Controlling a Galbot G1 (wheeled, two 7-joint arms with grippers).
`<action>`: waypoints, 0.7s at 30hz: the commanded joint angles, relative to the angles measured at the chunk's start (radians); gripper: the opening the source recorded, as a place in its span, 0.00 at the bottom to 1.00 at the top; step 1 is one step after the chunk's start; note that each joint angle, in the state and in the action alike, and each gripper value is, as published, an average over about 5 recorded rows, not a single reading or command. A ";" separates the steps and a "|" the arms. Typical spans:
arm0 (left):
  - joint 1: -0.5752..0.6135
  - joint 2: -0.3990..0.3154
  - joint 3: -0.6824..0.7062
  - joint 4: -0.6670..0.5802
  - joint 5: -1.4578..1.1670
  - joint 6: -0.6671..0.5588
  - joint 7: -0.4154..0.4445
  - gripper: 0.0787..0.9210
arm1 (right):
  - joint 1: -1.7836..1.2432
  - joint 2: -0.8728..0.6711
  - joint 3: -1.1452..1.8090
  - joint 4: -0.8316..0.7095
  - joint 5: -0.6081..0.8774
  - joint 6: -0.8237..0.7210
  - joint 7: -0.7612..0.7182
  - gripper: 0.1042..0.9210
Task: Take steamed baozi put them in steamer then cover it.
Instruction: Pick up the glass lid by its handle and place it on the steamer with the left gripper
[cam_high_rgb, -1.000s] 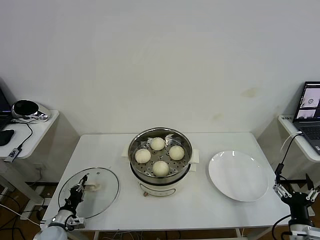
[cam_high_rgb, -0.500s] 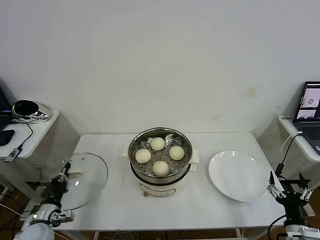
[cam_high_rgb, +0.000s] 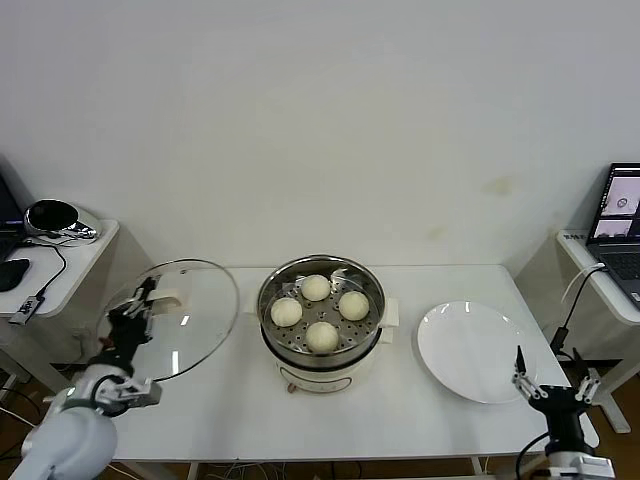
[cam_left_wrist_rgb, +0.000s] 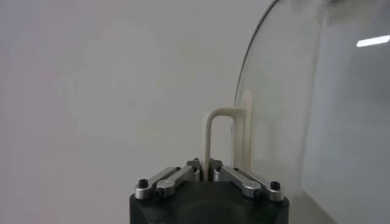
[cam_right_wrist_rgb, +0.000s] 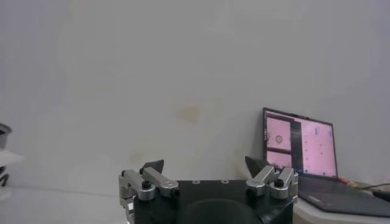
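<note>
Buns (cam_high_rgb: 320, 311), all four, sit on the perforated tray inside your steamer (cam_high_rgb: 320, 345) at the middle of the bench (cam_high_rgb: 400, 410). Your left end effector (cam_high_rgb: 133, 313) pinches the handle (cam_left_wrist_rgb: 222, 137) of the glass lid (cam_high_rgb: 185, 320), held tilted left of the steamer. Your right end effector (cam_high_rgb: 552, 388) hangs spread beside the white plate (cam_high_rgb: 476, 352).

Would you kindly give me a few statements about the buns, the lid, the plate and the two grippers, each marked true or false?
1. All four steamed baozi sit inside the steamer. True.
2. The glass lid already covers the steamer. False: it is held tilted in the air to the steamer's left.
3. The left gripper is shut on the lid's handle. True.
4. The white plate holds one bun. False: it is bare.
5. The right gripper grips the plate. False: it is open, off the table's right front corner.
</note>
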 joint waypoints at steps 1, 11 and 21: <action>-0.401 0.058 0.459 -0.062 -0.049 0.250 0.078 0.08 | 0.001 0.028 -0.042 -0.005 -0.083 0.003 0.006 0.88; -0.622 -0.177 0.709 0.070 0.218 0.342 0.197 0.08 | 0.006 0.046 -0.048 -0.018 -0.126 0.011 0.015 0.88; -0.652 -0.348 0.773 0.197 0.447 0.337 0.281 0.08 | 0.004 0.051 -0.057 -0.022 -0.140 0.015 0.015 0.88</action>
